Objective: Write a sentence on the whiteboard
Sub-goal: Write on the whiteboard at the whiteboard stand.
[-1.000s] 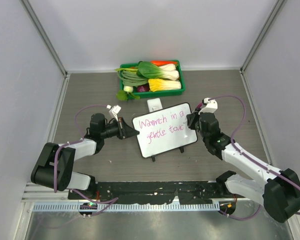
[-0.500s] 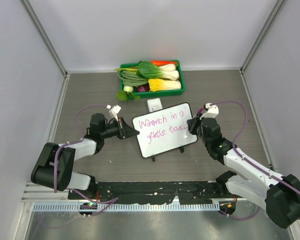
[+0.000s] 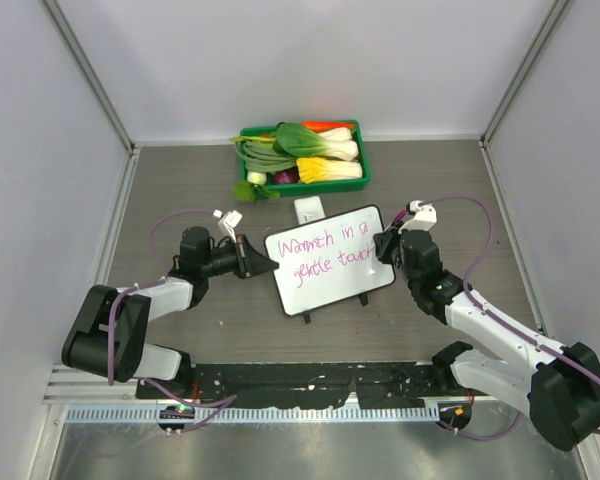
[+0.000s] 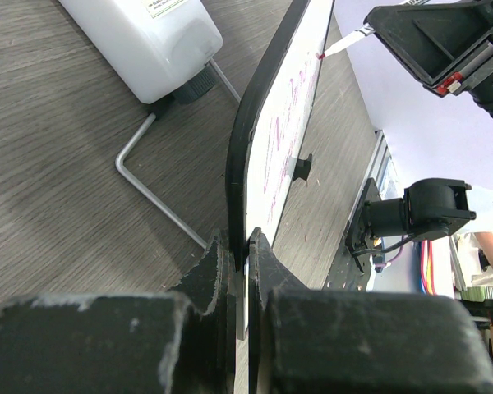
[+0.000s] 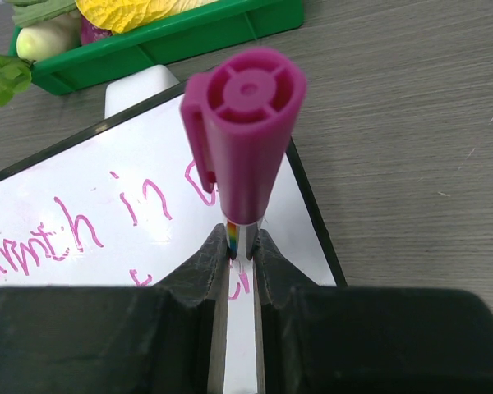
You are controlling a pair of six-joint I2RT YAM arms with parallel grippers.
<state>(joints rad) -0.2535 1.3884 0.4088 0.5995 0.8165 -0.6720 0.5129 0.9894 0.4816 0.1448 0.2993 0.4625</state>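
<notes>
The whiteboard (image 3: 341, 281) stands tilted on its two black feet in the middle of the table. Across it runs the sentence (image 3: 325, 250), pink cursive in two lines. My left gripper (image 3: 255, 258) is shut on the board's left edge, and in the left wrist view the dark rim (image 4: 245, 139) sits pinched between the jaws of that gripper (image 4: 240, 246). My right gripper (image 5: 242, 242) is shut on a magenta marker (image 5: 246, 148), at the board's right side (image 3: 385, 245). The marker tip (image 4: 337, 48) touches the board at the end of the second line.
A green tray (image 3: 363, 163) of vegetables stands at the back. A small white box (image 3: 309, 209) sits just behind the board, seen close in the left wrist view (image 4: 148, 41) beside a bent metal wire (image 4: 160, 197). Grey walls close in on both sides.
My right gripper has shifted slightly with the marker, and the second line's last word has gained a few pink strokes. The left gripper and the board have not moved.
</notes>
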